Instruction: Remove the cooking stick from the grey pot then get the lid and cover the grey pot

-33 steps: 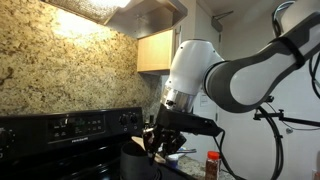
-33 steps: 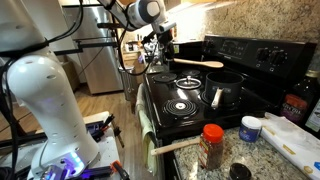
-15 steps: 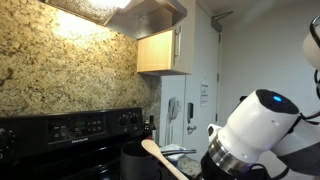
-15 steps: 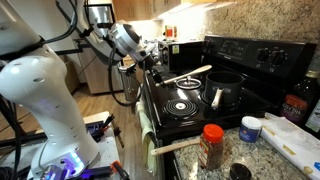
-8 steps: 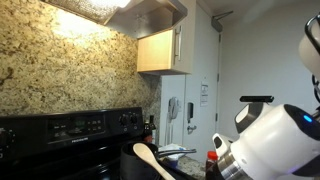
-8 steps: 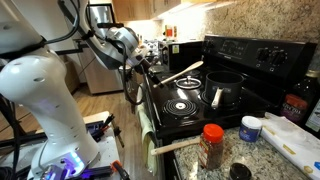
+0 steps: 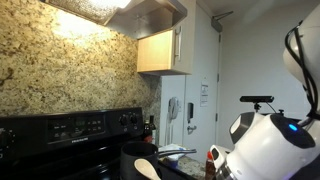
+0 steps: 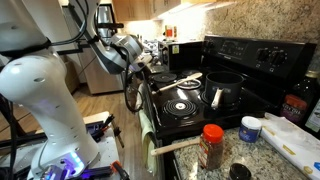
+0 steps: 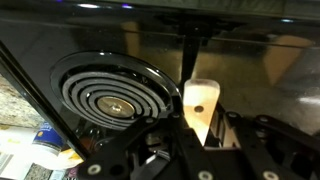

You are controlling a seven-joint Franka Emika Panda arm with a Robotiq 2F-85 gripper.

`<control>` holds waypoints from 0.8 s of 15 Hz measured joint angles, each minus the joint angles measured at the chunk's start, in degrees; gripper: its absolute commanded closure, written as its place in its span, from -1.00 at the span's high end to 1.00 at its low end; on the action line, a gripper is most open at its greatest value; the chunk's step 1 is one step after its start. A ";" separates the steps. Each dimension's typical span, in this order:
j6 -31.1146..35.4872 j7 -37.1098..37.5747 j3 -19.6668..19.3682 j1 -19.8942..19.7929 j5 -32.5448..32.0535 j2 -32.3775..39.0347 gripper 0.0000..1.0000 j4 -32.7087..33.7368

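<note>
Between the tool's fingers: the cooking stick (image 9: 201,103) is clamped. The tool (image 9: 203,140) is closed on its pale flat end, which has a small hole. Only the wrist view shows this grip from close.
Tool over the stove: in an exterior view the tool (image 8: 151,72) hangs above the near edge of the black stove (image 8: 190,118).
Stick beyond the tool: in the same exterior view the cooking stick (image 8: 186,79) reaches from the tool toward the grey pot (image 8: 222,90). Its far end is near the pot's rim, and I cannot tell if it touches.
Stick head: in an exterior view only the rounded head of the cooking stick (image 7: 146,168) shows, in front of the grey pot (image 7: 131,154). The tool itself does not show there, only the white arm (image 7: 265,150).
Below the tool: the coil burner (image 9: 110,98) shows in the left part of the wrist view. In an exterior view the coil burner (image 8: 183,103) lies just beside the pot.
Far from the tool: a red-capped bottle (image 8: 211,145) and a white-lidded blue jar (image 8: 250,128) stand on the tabletop (image 8: 262,162), past the pot and well apart from the tool.
</note>
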 measured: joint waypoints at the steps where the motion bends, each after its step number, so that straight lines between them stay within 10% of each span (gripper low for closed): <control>1: 0.00 0.00 0.00 0.00 0.03 0.00 -0.86 0.00; 12: 2.40 -2.11 -0.29 -0.01 2.28 8.76 -0.86 2.42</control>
